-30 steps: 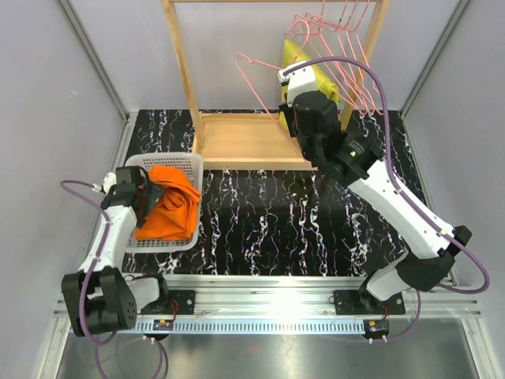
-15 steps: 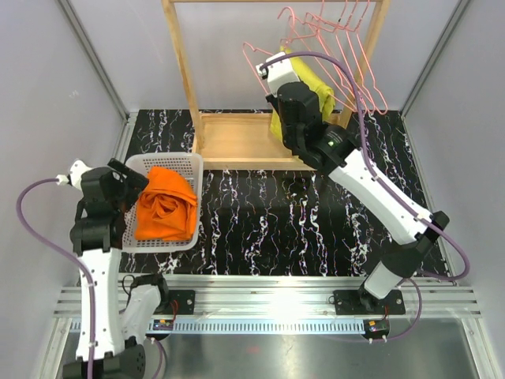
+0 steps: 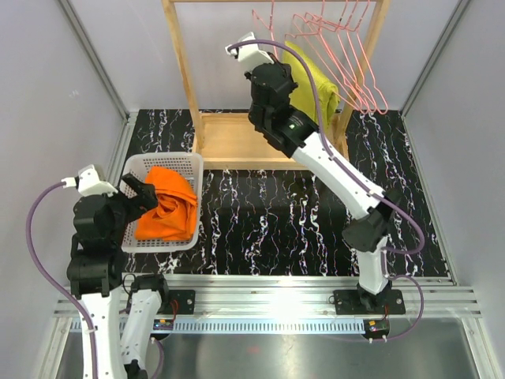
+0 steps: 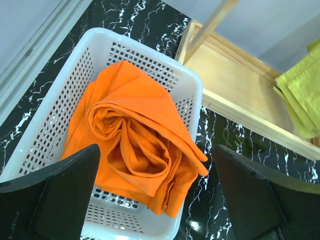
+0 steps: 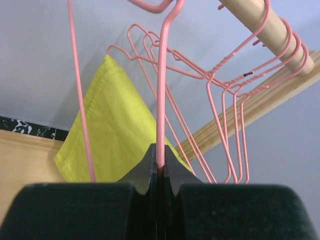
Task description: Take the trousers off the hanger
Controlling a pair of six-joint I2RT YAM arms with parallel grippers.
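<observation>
Orange trousers (image 4: 135, 145) were bunched in the white basket (image 4: 45, 125), right under the wide-open left gripper (image 4: 157, 192). The right gripper (image 5: 159, 162) was clamped on the pink hanger (image 5: 161, 100), wire upright, hook just beside the wooden rail (image 5: 260, 22), so I'd guess rehanging next.

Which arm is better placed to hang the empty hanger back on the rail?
Right. The right pincer is shut on the hanger, close to the wooden rail. The left pincer hangs open over the trousers in the basket, far from that rail.
</observation>
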